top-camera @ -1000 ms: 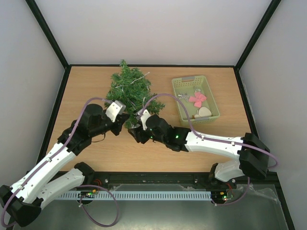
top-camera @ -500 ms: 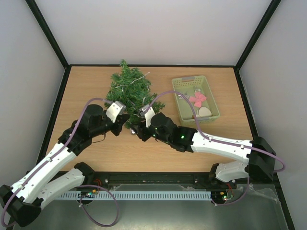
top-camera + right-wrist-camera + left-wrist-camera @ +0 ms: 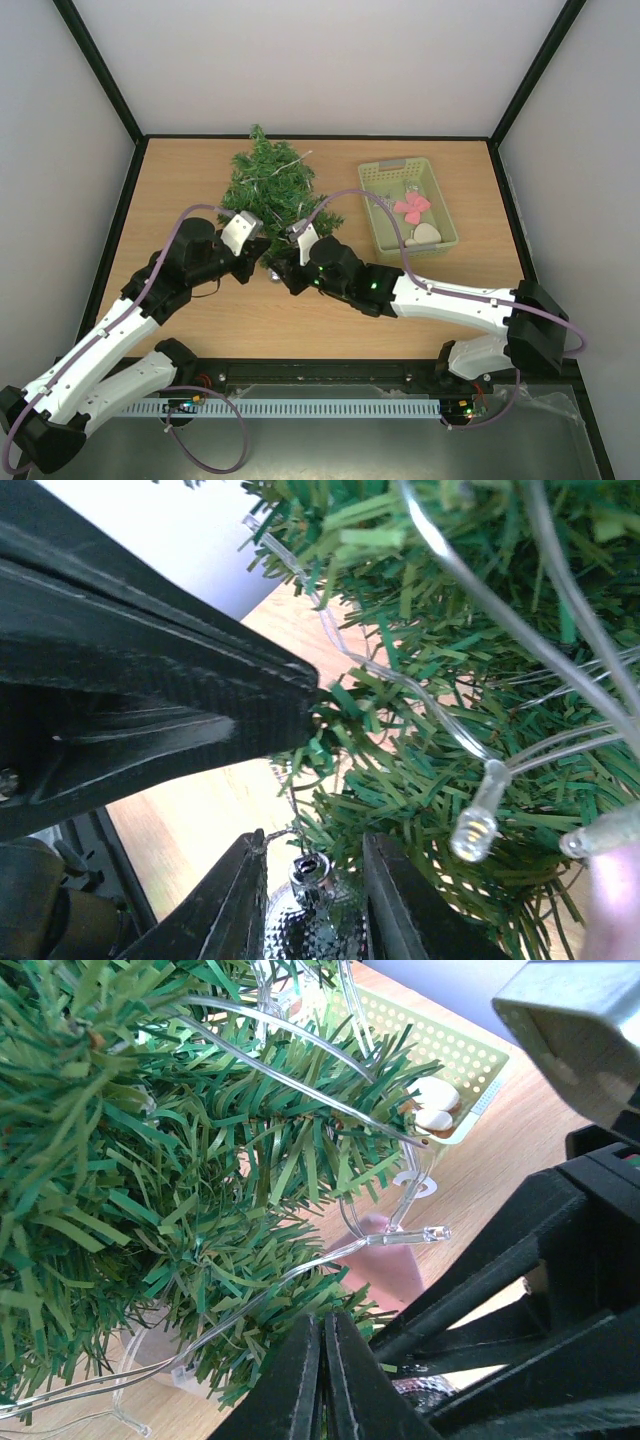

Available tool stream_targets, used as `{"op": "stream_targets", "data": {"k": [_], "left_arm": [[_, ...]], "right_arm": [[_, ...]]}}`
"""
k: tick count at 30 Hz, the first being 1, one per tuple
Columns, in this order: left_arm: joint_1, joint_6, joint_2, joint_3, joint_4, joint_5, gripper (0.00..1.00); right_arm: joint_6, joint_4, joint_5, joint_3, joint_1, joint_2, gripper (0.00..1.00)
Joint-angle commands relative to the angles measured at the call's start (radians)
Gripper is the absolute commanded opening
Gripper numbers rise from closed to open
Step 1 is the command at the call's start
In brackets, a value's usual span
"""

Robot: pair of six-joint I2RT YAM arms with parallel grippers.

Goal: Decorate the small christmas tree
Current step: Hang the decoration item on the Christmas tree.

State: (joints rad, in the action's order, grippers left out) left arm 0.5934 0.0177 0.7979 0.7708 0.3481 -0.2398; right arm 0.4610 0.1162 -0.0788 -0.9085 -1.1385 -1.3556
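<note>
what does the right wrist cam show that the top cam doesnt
Only the right wrist view: the cap of the silver bauble, which fills the gap between the fingers of the right gripper, and a clear bulb on the light string. Only the top view: the pale green basket holding a pink ornament and a pale one, plus both arms whole. Both: the small christmas tree and the wooden table.

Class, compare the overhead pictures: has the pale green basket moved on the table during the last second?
No. The pale green basket sits in the same spot as before, near the far right corner of the table. Its gap to the table's far edge is unchanged.
</note>
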Motion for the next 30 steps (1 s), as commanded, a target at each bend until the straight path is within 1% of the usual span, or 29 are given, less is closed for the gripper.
{"op": "stream_targets", "data": {"k": [1,7,11,13,24,27,30], "left_arm": [[-0.003,-0.012,-0.005,0.007,-0.019,-0.022,0.05],[-0.002,-0.009,-0.008,0.011,-0.018,-0.021,0.05],[-0.002,-0.006,-0.008,0.006,-0.016,-0.017,0.05],[-0.002,-0.002,-0.010,0.004,-0.016,-0.016,0.05],[-0.002,0.013,-0.016,0.005,-0.021,-0.018,0.05],[-0.002,0.024,-0.021,0.017,-0.011,-0.004,0.07],[-0.001,0.043,-0.034,0.036,0.004,0.016,0.13]], "right_arm": [[0.011,0.064,0.075,0.004,-0.003,-0.019,0.24],[0.008,0.103,0.104,0.005,-0.005,-0.028,0.23],[0.004,0.128,0.125,0.016,-0.003,-0.022,0.14],[0.001,0.132,0.132,0.019,-0.003,-0.025,0.11],[0.001,0.145,0.151,0.016,-0.003,-0.044,0.05],[0.001,0.145,0.158,0.010,-0.003,-0.049,0.04],[0.003,0.145,0.159,0.010,-0.003,-0.054,0.04]]}}
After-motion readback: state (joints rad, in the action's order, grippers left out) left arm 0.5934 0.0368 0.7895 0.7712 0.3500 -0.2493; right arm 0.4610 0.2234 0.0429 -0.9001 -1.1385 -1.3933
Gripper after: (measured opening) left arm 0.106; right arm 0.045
